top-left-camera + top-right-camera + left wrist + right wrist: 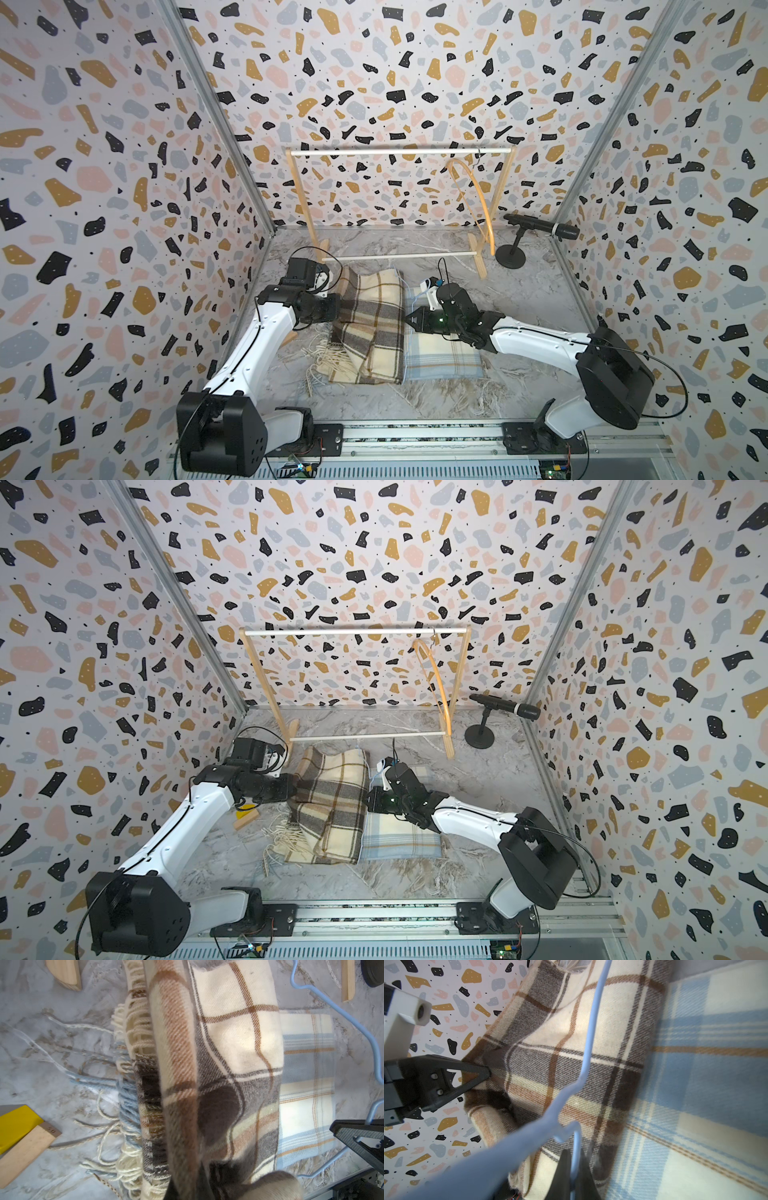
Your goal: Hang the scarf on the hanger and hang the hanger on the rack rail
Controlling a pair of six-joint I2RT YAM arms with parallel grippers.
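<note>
Brown-and-cream checked wool scarf (370, 328), folded into a long band, lies on the marble-look table (519, 299), and one long edge of it is raised off the surface. The left gripper (487, 1073) is clenched on that raised edge; in the right wrist view its black tips meet on the cloth. From this gripper the scarf spreads away toward the right arm. Its long axis runs across the gripper's line, from the arm bases toward the wooden rack (399, 152) at the back.

The right gripper (574, 1164) is shut on the thin light-blue wire hanger (592, 1026), pinching the wire between its tips. It is just beside the scarf's other long edge, over a second, blue-and-cream checked scarf (440, 359) that lies flat next to the first one. From this gripper the hanger runs both toward the rack and toward the arm bases, along the scarf's edge. In the right wrist view its wire crosses in front of the brown scarf; I cannot tell if they touch.

In my judgement the scarf, not yet on the hanger, is between the two grippers. The left arm, which has the cloth, must therefore carry the held edge toward the right gripper and over the wire, while the right one holds the hanger steady.
</note>
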